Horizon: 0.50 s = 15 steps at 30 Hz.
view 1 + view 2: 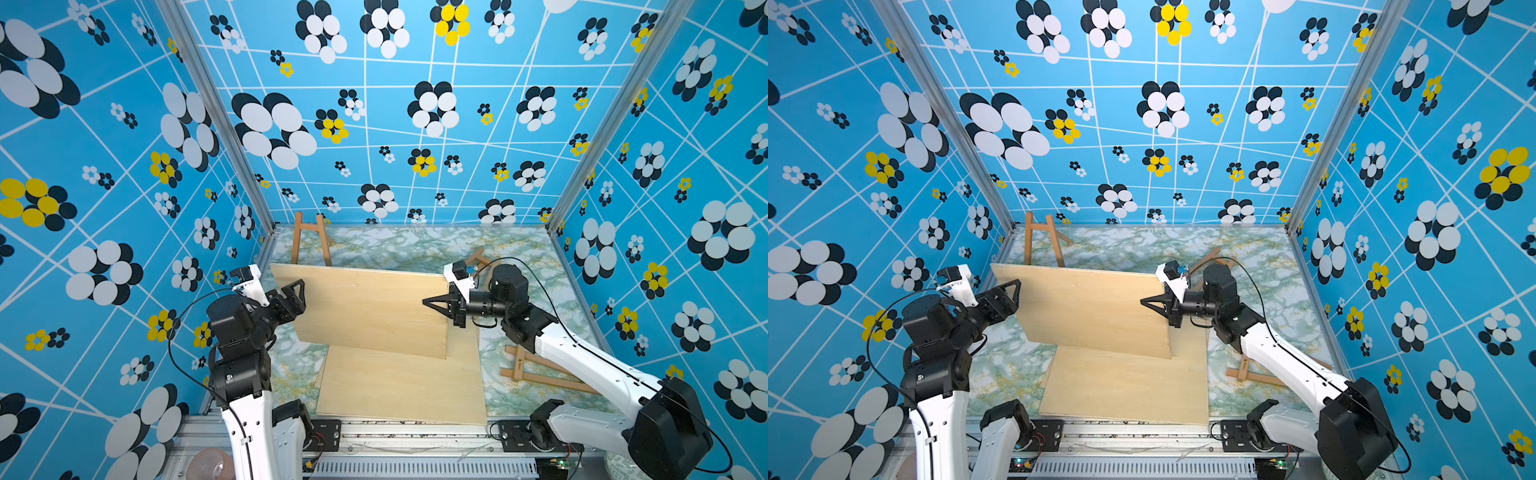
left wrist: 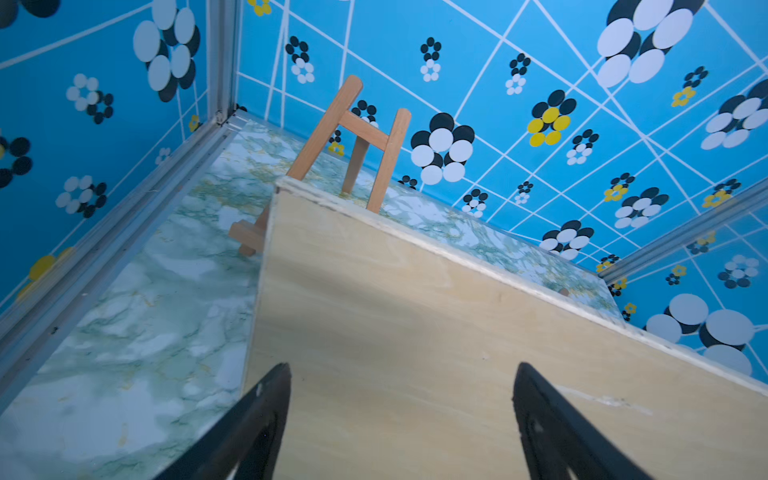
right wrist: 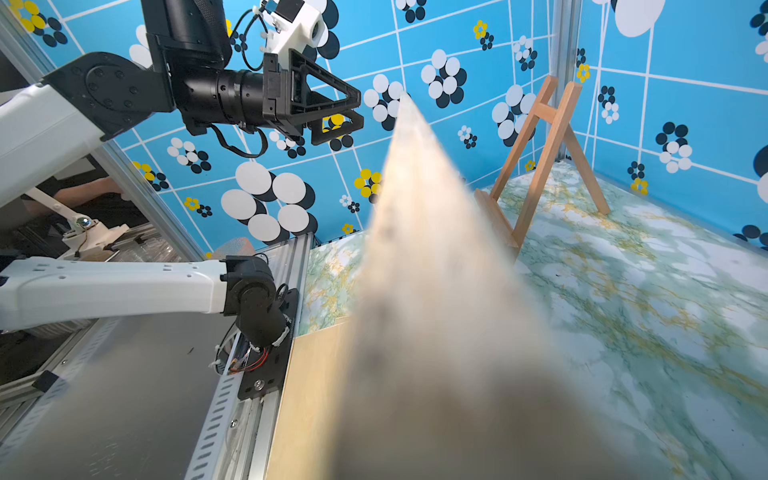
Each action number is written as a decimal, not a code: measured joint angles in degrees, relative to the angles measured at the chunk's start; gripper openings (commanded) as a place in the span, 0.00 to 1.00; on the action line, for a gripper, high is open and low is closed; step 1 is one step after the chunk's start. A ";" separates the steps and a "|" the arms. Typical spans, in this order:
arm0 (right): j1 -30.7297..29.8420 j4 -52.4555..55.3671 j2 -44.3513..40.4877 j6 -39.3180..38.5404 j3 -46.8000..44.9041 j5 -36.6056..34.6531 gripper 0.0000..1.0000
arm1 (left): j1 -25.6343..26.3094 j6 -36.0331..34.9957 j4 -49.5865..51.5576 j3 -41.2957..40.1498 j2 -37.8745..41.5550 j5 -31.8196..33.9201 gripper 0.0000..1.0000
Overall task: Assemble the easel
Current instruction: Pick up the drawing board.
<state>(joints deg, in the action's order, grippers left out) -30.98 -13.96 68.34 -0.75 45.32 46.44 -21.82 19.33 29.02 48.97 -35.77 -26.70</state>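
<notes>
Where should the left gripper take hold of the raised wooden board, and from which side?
Probably the raised board at its free short edge, opposite the end the right gripper pinches. Come from the robot's left, the open left gripper straddling the edge: the panel is thin, wide and tilted, so only an edge fits the jaws.

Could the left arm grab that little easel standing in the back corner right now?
Probably not straight on. The left gripper is open, but the raised board, pinched by the right gripper, stands between it and the easel. It might get there by going around the board's left edge.
</notes>
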 measured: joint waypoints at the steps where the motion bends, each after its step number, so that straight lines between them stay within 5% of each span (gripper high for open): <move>1: 0.04 0.09 -0.28 -0.28 -0.15 0.02 0.00 | -0.24 0.35 1.46 -0.02 0.24 1.27 0.89; 9: 0.42 -0.61 -1.11 -0.79 -1.64 0.42 0.00 | -3.41 5.46 1.88 1.64 -3.43 2.03 0.93; 15: 0.52 -0.35 -1.11 -0.81 -1.55 0.46 0.00 | -3.96 4.63 6.25 14.84 -11.37 0.39 0.86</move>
<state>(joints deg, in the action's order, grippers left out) -30.46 -14.31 67.22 -1.56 43.77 46.89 -25.78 23.97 35.27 63.81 -47.13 -26.30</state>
